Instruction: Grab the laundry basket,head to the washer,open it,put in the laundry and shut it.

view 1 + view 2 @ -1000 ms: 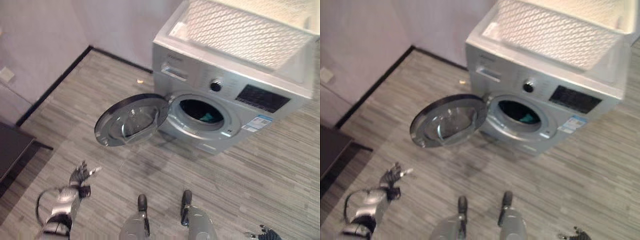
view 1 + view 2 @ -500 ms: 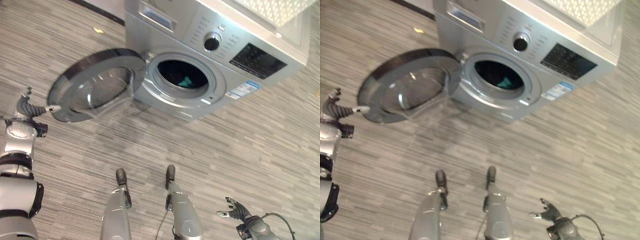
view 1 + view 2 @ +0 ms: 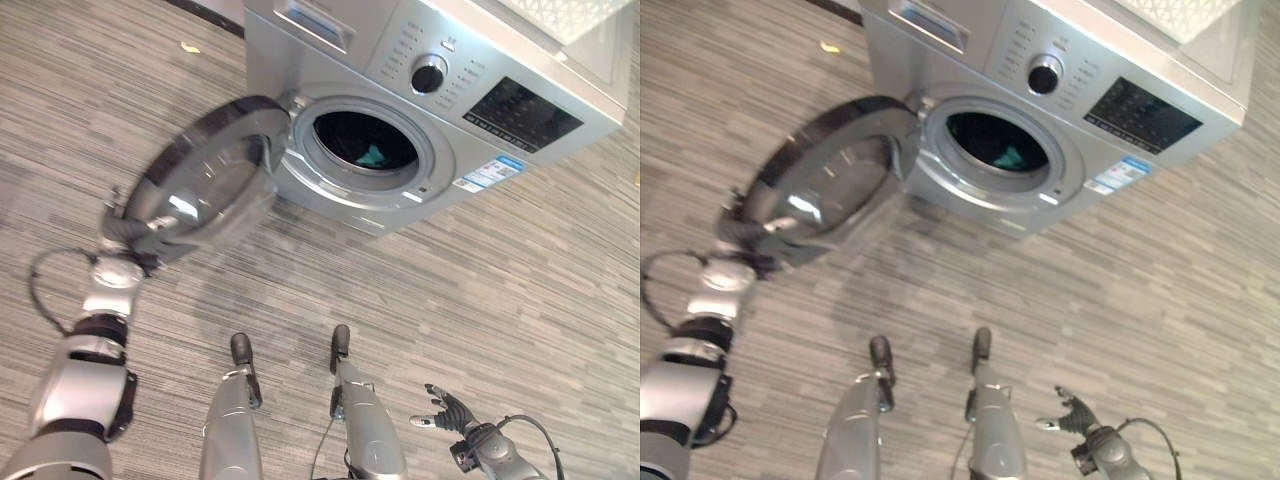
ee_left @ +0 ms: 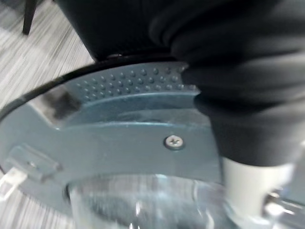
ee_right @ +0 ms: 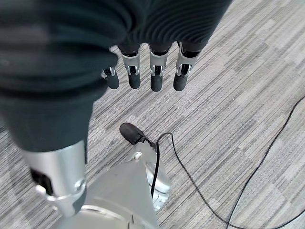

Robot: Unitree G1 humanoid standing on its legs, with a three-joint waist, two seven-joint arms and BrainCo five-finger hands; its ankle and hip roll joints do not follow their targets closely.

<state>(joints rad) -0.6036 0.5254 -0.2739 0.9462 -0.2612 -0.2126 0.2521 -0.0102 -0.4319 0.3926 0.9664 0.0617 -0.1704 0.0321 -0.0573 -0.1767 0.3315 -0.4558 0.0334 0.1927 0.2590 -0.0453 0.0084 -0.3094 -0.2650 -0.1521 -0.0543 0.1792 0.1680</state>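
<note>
Washer (image 3: 430, 110): silver front-loader at 12 o'clock in the eye views, drum mouth uncovered.

Laundry (image 3: 372, 157): a teal scrap lies inside the dark drum, so the loading looks done. What remains, by my reading, is shutting the door.

Laundry basket (image 3: 565, 18): white, perforated, sits on top of the washer at 1 o'clock.

Door (image 3: 200, 180): round, dark-rimmed with a glass bowl, hinged at the drum's 9 o'clock side and swung partly outward toward 10 o'clock.

Left hand (image 3: 118, 238): at the door's free edge, about 8 o'clock. The left wrist view shows the dotted inner rim and a screw very close, but you cannot tell from any view whether the fingers are straight or curled.

Right hand (image 5: 143, 67): low at 5 o'clock over the floor (image 3: 520, 290), fingers (image 5: 155, 78) straight and loosely spread, holding nothing (idle; leave it there).

Handling note: push at the rim's outer edge, far from the hinge, and follow the arc toward 1 o'clock. Keep your hand on the outside face, clear of the closing gap. Finish with a firm press near the latch side, since a soft swing may leave it unlatched. Watch that no cloth trails over the drum lip.
</note>
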